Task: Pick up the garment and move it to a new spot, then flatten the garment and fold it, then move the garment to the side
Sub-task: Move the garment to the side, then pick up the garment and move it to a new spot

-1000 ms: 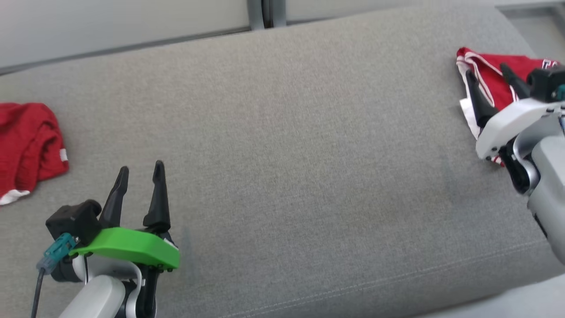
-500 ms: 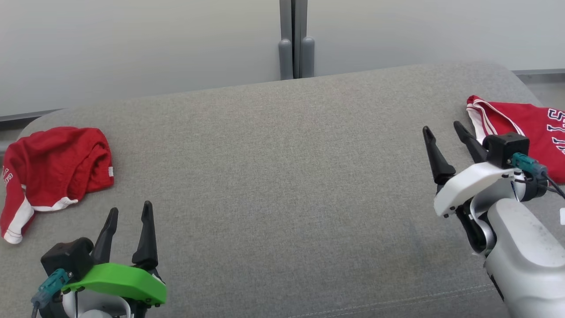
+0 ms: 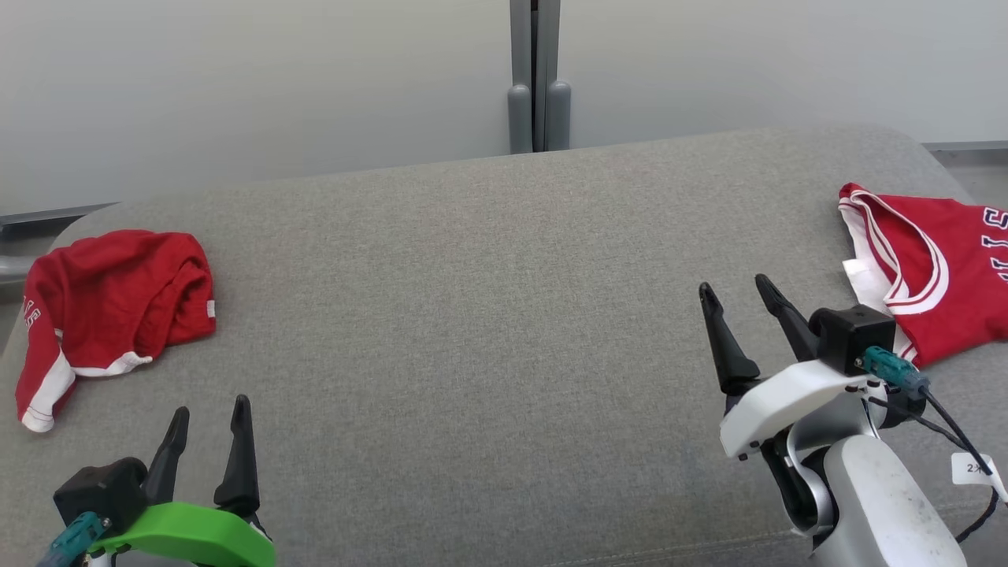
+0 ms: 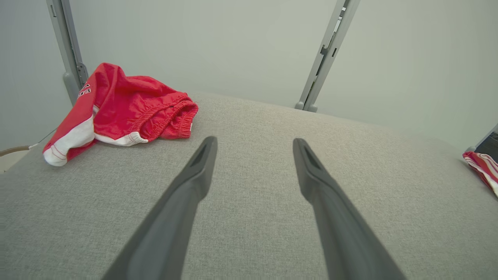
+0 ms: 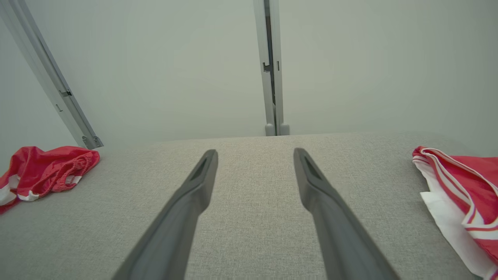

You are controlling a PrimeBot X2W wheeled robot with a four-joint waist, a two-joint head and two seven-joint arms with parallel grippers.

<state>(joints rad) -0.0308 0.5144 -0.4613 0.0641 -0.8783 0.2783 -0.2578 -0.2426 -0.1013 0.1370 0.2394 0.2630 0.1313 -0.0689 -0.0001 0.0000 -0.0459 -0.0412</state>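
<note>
Pincers both gape empty: your left pincer (image 3: pixel 211 404) and right pincer (image 3: pixel 732 283) hover over the bench's left and right parts. Red jersey (image 3: pixel 937 276) lies at the bench's right end, seemingly set aside; crumpled red shorts (image 3: pixel 118 299) sit at its left end — likely your next pick.

Left gripper (image 3: pixel 209 417), right gripper (image 3: pixel 736 291) agape

The tapered jaws are black, the left cover (image 3: pixel 189 537) green, the right cover (image 3: pixel 787 392) white.
</note>
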